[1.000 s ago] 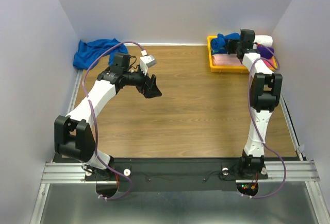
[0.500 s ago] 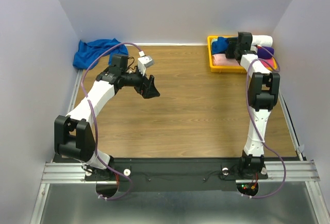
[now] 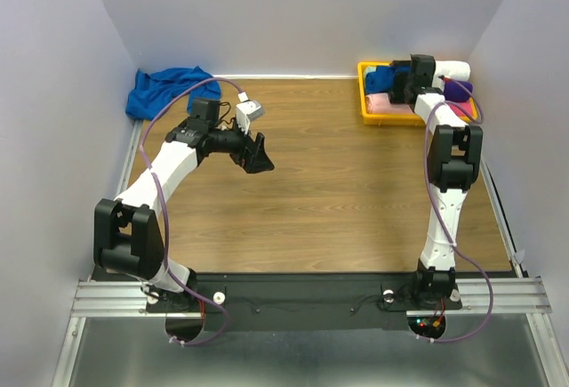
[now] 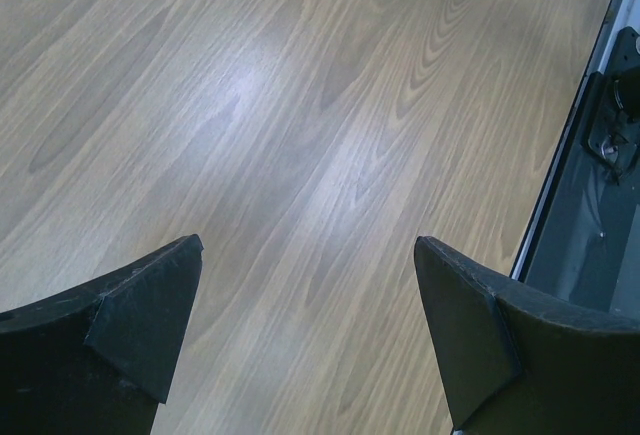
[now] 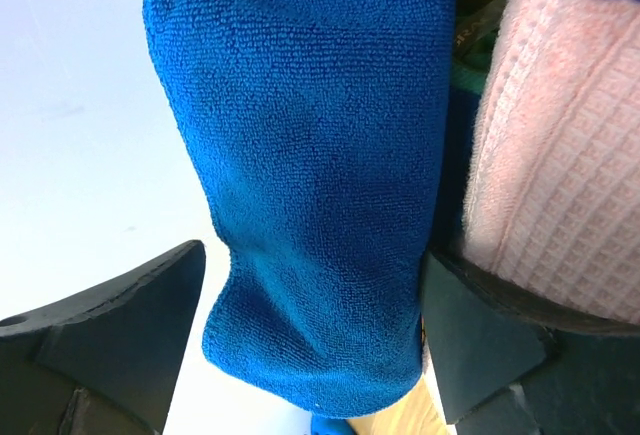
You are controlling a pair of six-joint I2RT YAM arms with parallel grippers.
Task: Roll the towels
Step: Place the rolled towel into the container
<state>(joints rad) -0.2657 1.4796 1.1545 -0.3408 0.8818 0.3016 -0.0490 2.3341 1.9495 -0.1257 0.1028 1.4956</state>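
Observation:
One blue towel [image 3: 164, 87] lies crumpled in the back left corner of the table. A second blue towel [image 3: 380, 76], rolled, sits in the yellow bin [image 3: 366, 113] at the back right. In the right wrist view this roll [image 5: 310, 175] fills the space between the fingers of my right gripper [image 5: 315, 255]. The jaws stand wide: the left finger is apart from the cloth and the right finger [image 5: 480, 335] is against it. My right gripper [image 3: 404, 80] hangs over the bin. My left gripper [image 3: 258, 157] is open over bare wood [image 4: 308, 242], holding nothing.
In the bin, a pink towel [image 3: 387, 102] lies next to the blue roll [image 5: 560, 155]. A white roll [image 3: 455, 69] and a purple towel [image 3: 459, 90] lie at its right. Grey walls close in the table on three sides.
The right gripper's jaws have spread apart and let go of the rolled blue towel in the bin. The left gripper has drifted slightly down.

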